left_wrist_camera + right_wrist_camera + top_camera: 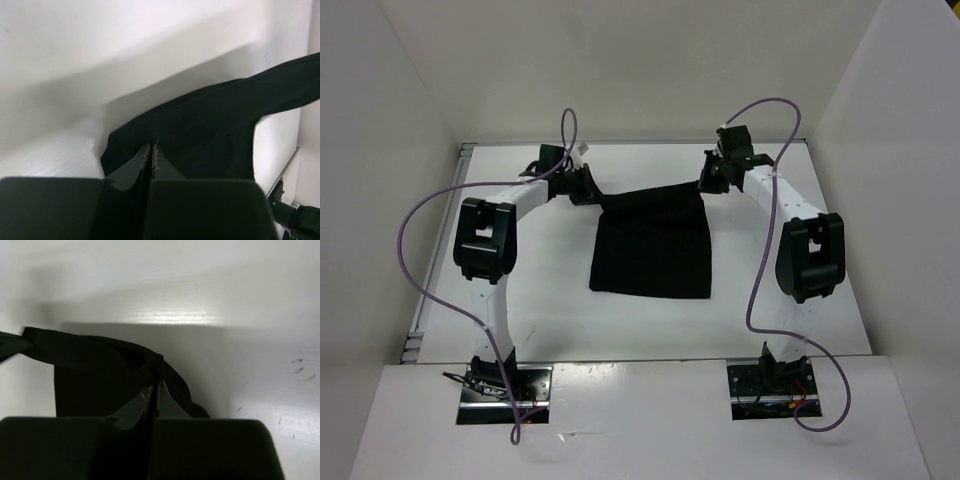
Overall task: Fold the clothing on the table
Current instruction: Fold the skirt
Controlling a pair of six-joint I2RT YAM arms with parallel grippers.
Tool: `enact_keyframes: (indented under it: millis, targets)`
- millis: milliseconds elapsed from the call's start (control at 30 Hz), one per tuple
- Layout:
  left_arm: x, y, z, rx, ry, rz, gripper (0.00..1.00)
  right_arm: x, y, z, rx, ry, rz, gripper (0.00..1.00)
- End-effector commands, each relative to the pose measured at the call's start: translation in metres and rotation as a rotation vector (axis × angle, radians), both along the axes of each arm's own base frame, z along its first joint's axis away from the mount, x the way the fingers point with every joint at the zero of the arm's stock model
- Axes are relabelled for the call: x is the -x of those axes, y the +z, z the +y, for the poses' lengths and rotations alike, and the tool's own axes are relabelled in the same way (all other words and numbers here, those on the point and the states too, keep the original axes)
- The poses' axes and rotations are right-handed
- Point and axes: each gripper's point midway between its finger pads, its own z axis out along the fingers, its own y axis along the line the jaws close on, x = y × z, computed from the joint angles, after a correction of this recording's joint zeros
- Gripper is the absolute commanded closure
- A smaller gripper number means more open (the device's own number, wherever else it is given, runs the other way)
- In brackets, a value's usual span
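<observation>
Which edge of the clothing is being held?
The far edge of the clothing, pinched by left gripper and right gripper; the near edge lies on the table.

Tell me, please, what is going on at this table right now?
Two robot arms are working on a black piece of clothing on the white table. The left gripper is shut on one far corner of the garment and the right gripper is shut on the other. The far edge is stretched between them and sags a little in the middle. The rest of the fabric spreads toward the arm bases, apparently on the table. No fold is made yet.
</observation>
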Motion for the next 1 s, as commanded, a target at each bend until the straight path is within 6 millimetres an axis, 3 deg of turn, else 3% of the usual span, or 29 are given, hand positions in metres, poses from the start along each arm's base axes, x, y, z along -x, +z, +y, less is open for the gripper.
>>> enact_keyframes:
  millis: [0,33,100,567,733,967]
  targets:
    - [-0.011,0.044,0.012,0.0,0.019,-0.131,1.0,0.016,0.001,-0.013,0.029,-0.012,0.012,1.0]
    - [-0.011,0.053,0.012,0.003,0.019,-0.149,1.0,0.017,0.012,-0.013,0.024,-0.012,-0.013,1.0]
    - [-0.003,0.06,0.01,0.021,0.011,-0.152,1.0,0.025,0.004,-0.016,0.037,-0.019,0.012,1.0]
    - [0.049,0.079,0.016,0.022,-0.001,-0.151,1.0,0.066,0.022,-0.015,0.041,-0.019,0.017,1.0]
    - [0.06,0.099,0.015,0.039,-0.016,-0.182,1.0,0.085,0.015,-0.01,0.045,-0.005,0.058,1.0]
    - [0.08,0.109,0.017,0.04,-0.028,-0.181,1.0,0.107,0.007,-0.015,0.072,-0.008,0.104,1.0]
